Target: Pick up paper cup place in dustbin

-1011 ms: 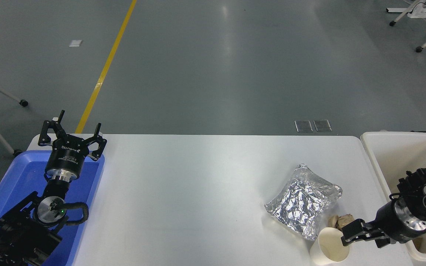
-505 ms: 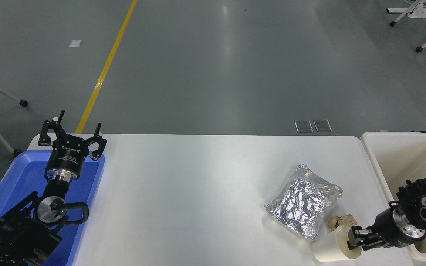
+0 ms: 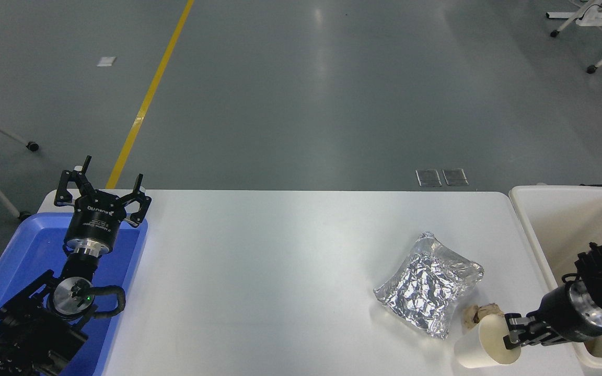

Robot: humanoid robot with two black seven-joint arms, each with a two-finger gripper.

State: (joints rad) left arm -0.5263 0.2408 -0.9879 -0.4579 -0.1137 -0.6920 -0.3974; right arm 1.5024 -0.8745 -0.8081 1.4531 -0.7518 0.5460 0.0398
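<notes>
Two black robot arms. The left gripper point(image 3: 103, 181) has thin black fingers point(image 3: 85, 165) on a black cylinder with pale lettering, a silver ring beneath, a green light and black cable. The right gripper point(image 3: 511, 336) joins a black-and-silver wrist.

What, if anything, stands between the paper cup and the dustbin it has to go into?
Nothing visible does. The right claw grips the paper cup at its rim, and only bare table and the near rim of the dustbin lie to its right.
</notes>
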